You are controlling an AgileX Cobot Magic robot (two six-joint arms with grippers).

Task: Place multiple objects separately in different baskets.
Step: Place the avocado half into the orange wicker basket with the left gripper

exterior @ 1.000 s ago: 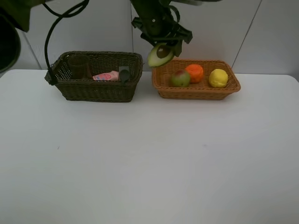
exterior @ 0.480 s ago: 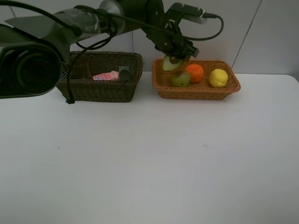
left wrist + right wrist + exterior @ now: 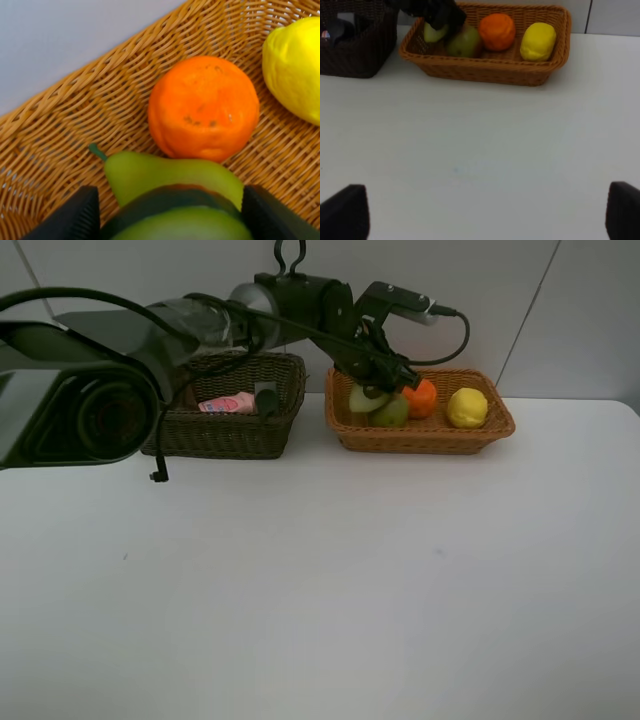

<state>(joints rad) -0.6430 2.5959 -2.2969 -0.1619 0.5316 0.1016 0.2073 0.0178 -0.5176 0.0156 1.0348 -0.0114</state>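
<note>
My left gripper [image 3: 372, 380] reaches across into the orange-tan basket [image 3: 430, 440], shut on the halved avocado [image 3: 364, 398]. The avocado hangs low at the basket's left end, right against the red-green pear-like fruit [image 3: 391, 412]. In the left wrist view the avocado [image 3: 175, 220] fills the gap between the fingers [image 3: 70, 215], above the pear [image 3: 150, 172], orange [image 3: 203, 107] and lemon [image 3: 295, 65]. The dark basket [image 3: 225, 432] holds the small pink bottle [image 3: 227, 403] and black pump bottle [image 3: 266, 400]. My right gripper [image 3: 482, 215] stands open over bare table.
The left arm's body and cable [image 3: 150, 330] pass over the dark basket and hide its left part. The two baskets sit side by side at the table's back edge, near the wall. White tabletop [image 3: 320, 590] stretches in front of them.
The left gripper has come down with the avocado, from above the orange-tan basket's left rim to inside it beside the pear. The arm has swung lower over the dark basket.
</note>
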